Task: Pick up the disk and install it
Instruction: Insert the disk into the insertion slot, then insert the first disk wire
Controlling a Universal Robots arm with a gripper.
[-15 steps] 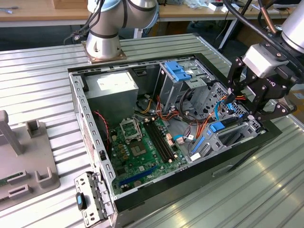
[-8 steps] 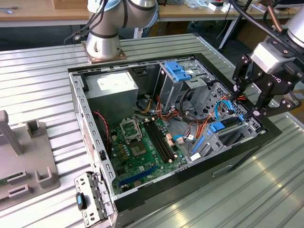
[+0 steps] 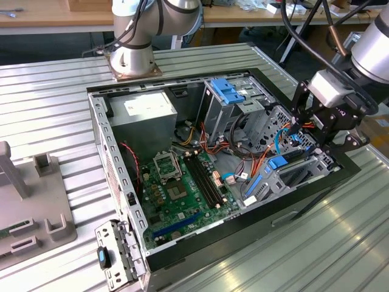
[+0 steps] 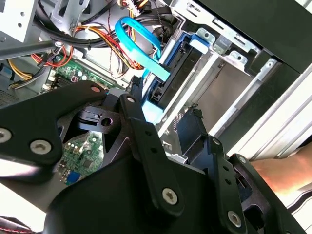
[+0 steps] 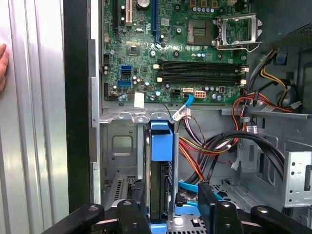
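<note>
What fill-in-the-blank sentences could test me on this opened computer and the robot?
1. The plastic rails on the flat rectangular silver-grey metal disk are bright ____.
2. The large flat circuit board inside the open black computer case is ____.
3. The black robot gripper is at the exterior view's ____ side of the case.
Missing words: blue; green; right.

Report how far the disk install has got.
Looks done: the disk is picked up and stands on edge in a slot of the drive cage, with its blue rail showing.
In hand: the gripper is right at the disk's end, inside the open computer case.
Left: the pictures do not show whether the disk is pushed fully home, so seating is unconfirmed.
</note>
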